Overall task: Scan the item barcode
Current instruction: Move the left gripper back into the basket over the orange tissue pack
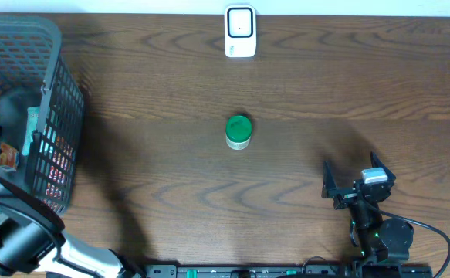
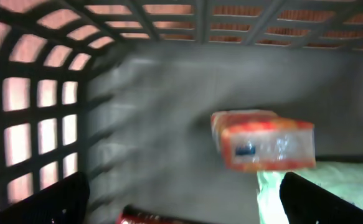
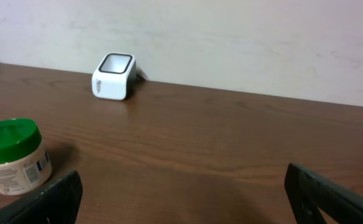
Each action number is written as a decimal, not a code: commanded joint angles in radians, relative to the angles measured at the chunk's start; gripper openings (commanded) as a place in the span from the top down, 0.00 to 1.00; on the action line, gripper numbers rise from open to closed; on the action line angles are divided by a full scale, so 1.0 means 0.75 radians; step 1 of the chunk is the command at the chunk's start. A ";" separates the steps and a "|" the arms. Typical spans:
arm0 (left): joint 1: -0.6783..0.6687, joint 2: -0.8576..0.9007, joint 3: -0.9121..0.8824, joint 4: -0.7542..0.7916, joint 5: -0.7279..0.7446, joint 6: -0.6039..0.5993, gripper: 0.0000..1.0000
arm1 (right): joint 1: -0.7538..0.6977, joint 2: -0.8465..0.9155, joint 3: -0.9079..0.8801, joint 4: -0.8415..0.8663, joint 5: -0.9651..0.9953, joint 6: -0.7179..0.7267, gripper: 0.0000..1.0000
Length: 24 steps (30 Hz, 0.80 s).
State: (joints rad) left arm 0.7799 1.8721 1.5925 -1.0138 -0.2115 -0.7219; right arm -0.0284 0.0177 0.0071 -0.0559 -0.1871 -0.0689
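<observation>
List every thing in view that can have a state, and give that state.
green-lidded jar: upright, lid on, not held.
scanner: standing, untouched.
basket: upright, holding packets.
orange packet: lying inside the basket, not gripped.
left gripper: open, empty, inside the basket.
right gripper: open, empty, apart from the jar.

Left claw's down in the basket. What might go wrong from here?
The open left claw faces an orange packet close beside a green packet; it may pinch both or snag the basket mesh. The wrist view is blurred, so aim is uncertain.
</observation>
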 commanded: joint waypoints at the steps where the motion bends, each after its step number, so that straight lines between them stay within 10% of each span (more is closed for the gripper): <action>1: 0.004 0.065 0.018 0.031 0.031 -0.022 0.02 | 0.013 -0.004 -0.002 -0.006 -0.002 0.016 0.01; 24: 0.004 0.193 0.018 0.133 0.128 -0.022 0.10 | 0.013 -0.004 -0.002 -0.006 -0.002 0.016 0.01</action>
State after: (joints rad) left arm 0.7799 1.9949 1.5925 -0.9028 -0.1101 -0.7383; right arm -0.0280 0.0177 0.0071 -0.0559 -0.1871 -0.0689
